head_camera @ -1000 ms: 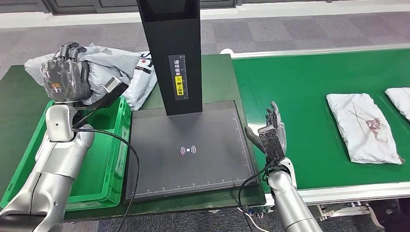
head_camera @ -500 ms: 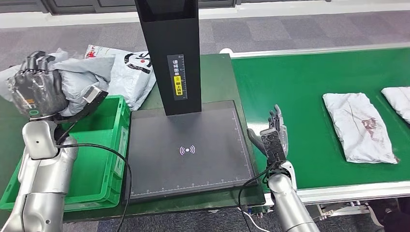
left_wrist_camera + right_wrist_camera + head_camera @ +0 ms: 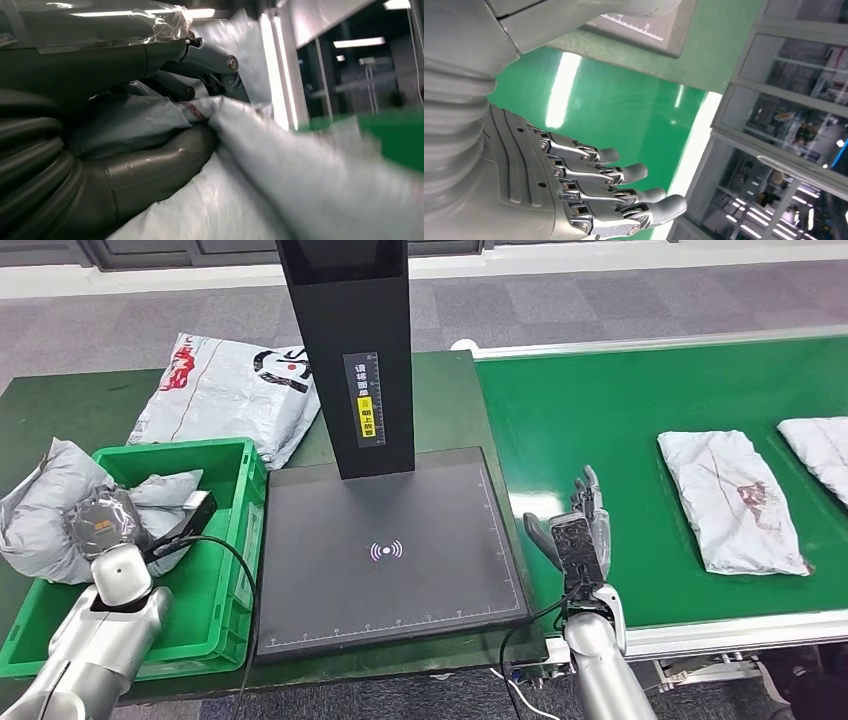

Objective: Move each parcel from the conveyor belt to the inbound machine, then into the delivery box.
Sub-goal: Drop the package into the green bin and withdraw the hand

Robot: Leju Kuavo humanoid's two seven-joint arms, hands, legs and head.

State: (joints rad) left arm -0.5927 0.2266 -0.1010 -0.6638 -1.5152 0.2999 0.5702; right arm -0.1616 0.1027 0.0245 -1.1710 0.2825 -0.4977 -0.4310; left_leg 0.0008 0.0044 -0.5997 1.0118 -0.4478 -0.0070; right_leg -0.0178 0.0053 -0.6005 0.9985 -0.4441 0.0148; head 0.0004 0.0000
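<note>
While over the green box [image 3: 235,540], grey parcel [image 3: 40,515] in left hand [image 3: 100,525] fingers (wrapped tight); right hand [image 3: 578,540] fingers spread, empty.

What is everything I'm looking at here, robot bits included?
Held parcel: one, grey, crumpled, over the bin's left rim.
Bin: one, green, left of the scanner.
Printed parcel: one, white, behind the bin.
Scanner plate: one, dark, centre, beneath a black column.
Belt parcels: two, whitish, on the green conveyor.
Left hand: grips the grey parcel.
Right hand: open, upright over the belt's edge.
</note>
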